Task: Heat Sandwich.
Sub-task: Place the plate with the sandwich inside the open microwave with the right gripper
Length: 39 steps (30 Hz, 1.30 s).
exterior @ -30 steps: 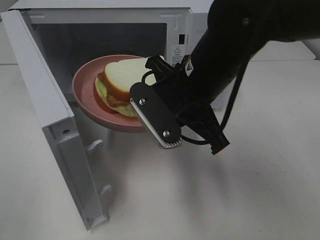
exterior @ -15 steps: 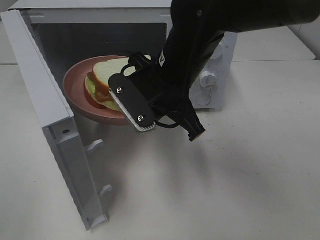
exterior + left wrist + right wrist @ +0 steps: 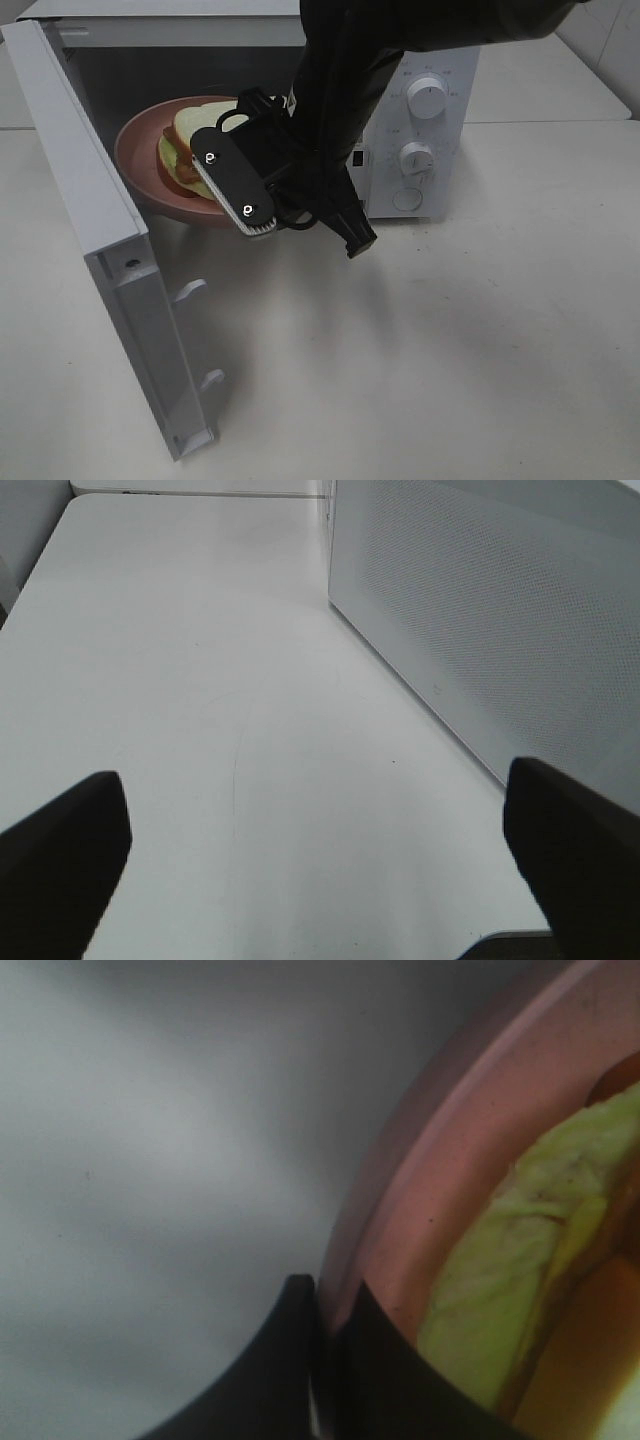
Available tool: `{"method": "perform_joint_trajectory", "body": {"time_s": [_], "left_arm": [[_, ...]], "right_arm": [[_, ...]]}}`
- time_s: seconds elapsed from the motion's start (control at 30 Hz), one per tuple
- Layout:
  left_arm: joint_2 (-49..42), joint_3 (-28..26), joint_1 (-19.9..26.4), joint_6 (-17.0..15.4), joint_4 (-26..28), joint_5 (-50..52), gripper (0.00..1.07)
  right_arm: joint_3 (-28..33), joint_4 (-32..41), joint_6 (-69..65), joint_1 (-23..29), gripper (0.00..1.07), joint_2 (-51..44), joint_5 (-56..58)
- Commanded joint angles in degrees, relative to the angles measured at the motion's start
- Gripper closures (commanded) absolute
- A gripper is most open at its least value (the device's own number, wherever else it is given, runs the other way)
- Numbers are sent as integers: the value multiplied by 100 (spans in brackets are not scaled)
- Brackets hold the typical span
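Exterior high view: over the last second the right tool (image 3: 222, 186) carries the pink plate (image 3: 135, 165) and the sandwich (image 3: 188, 140) leftward and deeper into the open microwave (image 3: 430, 60), so loading looks nearly done, though the plate seems not yet set down. That tool is pinched tight on the plate's rim. The left tool (image 3: 320, 855) gapes wide, holding nothing, over the counter (image 3: 200, 660).

No text is legible (the marks around the microwave (image 3: 452, 190) dials are too small).
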<state>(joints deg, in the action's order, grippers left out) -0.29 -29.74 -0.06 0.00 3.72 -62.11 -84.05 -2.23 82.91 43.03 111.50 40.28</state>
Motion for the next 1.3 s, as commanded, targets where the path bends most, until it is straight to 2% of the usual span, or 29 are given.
{"method": "perform_joint_trajectory", "body": {"time_s": [0.03, 0.3, 0.87, 1.3], "left_arm": [[-97, 11, -6, 40, 17, 80, 10], [-97, 11, -6, 40, 17, 80, 10], [-97, 11, -6, 40, 17, 80, 10], [-97, 11, -6, 40, 11, 80, 10]], "right_arm": [[-327, -218, -235, -29, 107, 160, 46], [-796, -269, -344, -29, 107, 470, 183], [-2200, -298, -670, -29, 107, 1421, 424], [-2893, -430, -934, -29, 107, 1908, 458]]}}
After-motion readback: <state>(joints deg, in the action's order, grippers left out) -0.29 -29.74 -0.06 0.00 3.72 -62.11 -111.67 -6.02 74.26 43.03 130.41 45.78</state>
